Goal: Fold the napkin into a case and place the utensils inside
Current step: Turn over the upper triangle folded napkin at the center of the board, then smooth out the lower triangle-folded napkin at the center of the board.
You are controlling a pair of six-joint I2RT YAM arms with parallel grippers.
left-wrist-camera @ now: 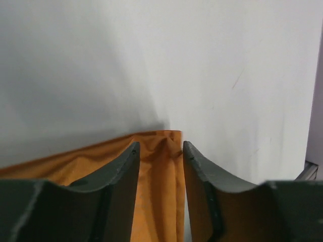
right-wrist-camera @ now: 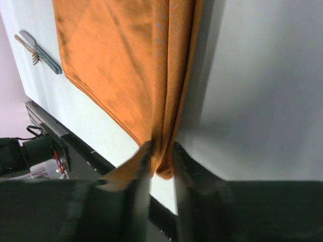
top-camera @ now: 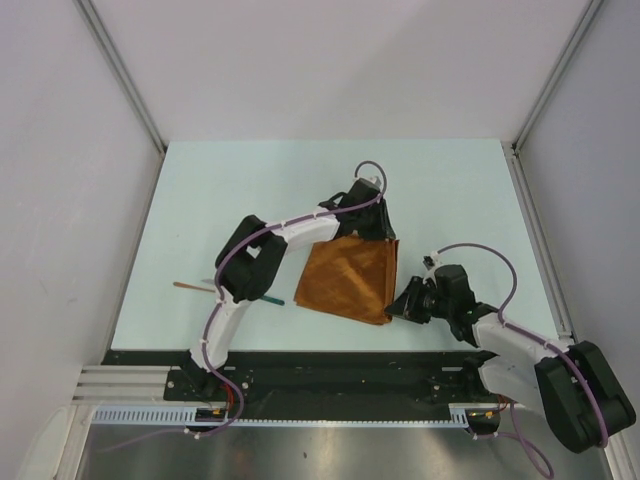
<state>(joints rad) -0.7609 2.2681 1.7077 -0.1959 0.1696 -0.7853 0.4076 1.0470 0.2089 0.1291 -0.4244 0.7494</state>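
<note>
The napkin is lying on the pale table as a rough orange four-sided shape, its right edge doubled over in layers. It is not yet narrowed into a strip. The utensils are lying outside it on the bare table, well to its left. The pale wooden piece is sitting farthest left. The teal-handled piece is running partly under the left arm, its near end stopping just short of the cloth.

The left tool is reaching over the napkin's far right corner, and the right tool is sitting at the near right corner.

The top view is giving the layout only, and the left tool's fingertips are hidden there. The right wrist view is showing that tool nearly pressed together, pinching a bunched fold of napkin between its fingers. It is also catching the fork and its teal neighbour side by side in the upper left. In the left wrist view the fingers are standing a little apart with napkin filling the gap up to its corner. I cannot tell whether they are gripping the cloth or merely straddling it.
</note>
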